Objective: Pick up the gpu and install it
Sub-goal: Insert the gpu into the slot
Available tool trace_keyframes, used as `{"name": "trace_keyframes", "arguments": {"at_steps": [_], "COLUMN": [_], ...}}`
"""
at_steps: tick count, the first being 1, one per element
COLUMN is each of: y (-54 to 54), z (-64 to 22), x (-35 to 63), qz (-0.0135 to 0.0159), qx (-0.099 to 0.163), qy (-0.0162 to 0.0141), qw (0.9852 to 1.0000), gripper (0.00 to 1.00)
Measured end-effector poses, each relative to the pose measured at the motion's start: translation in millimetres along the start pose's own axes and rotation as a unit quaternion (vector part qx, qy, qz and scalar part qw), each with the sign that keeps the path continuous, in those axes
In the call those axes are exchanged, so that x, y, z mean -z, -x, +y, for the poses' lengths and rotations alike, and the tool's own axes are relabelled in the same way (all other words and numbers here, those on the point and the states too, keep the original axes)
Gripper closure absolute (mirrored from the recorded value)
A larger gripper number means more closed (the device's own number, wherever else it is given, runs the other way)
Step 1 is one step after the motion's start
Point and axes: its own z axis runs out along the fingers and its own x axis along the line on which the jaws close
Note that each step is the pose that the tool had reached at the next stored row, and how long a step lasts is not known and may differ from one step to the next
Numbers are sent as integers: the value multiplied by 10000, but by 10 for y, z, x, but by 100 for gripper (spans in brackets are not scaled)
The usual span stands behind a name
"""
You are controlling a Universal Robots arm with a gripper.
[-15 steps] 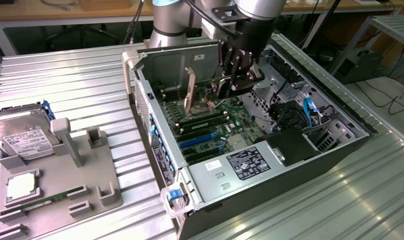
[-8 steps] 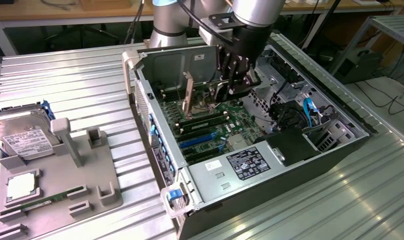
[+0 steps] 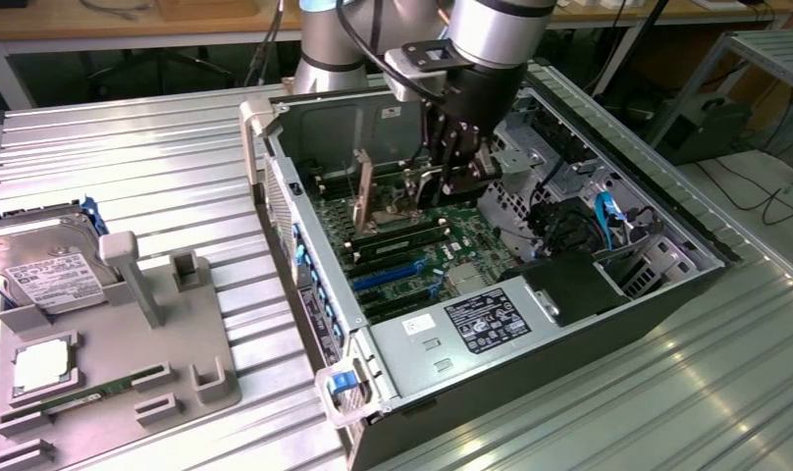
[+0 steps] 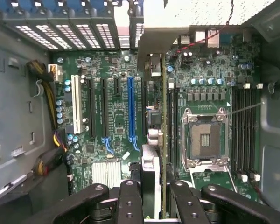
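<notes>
Half closed, by the look of the claw, and clamped across the thickness of the gpu, one pad to each face near the upper edge. Holding the card upright, edge-on, down inside the open computer case and over the motherboard. Placed just beside the long blue slot, on the side toward the processor socket, with the silvery bracket end turned to the slatted rear wall. Cannot tell whether touching a slot along the contact edge or hanging just clear.

Judged stiff and fairly light, but fragile: thin board, exposed components, cooler bulk on the face toward the blue slot, bare contacts along the bottom. Best taken as here, by the top edge of board and cooler body, never by the contacts. Likely to tolerate pressure straight down in its own plane and to suffer from twist or sideways lean. Held only near the upper edge, so prone to slipping between the pads under a hard push.

Lying well apart on the table, at the exterior view's left: grey holder with the silver hard drive and the thin green memory stick.
</notes>
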Motion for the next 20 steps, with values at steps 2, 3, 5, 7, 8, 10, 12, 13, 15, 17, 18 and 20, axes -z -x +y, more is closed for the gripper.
{"name": "trace_keyframes", "arguments": {"at_steps": [2,3,5,7,8,10,12,13,15,17,18,20], "y": [-1,-2,-3,-5,-5,-8,-11,-12,-14,-14,-15,-17], "z": [9,16,33,58,66,92,117,121,122,123,124,142], "x": [-22,-29,-41,-59,-75,-112,-136,-144,-151,-157,-168,-202], "qz": [0,1,1,2,1,1,1,1,2,3,2,2], "qx": [-15,-15,-15,-7,7,28,67,103,218,284,291,292], "qy": [0,2,12,16,16,17,18,19,22,19,16,11], "qw": [10000,10000,10000,10000,10000,10000,10000,9999,9998,9996,9996,9996], "gripper": [72,72,72,72,72,72,72,72,72,72,72,72]}}
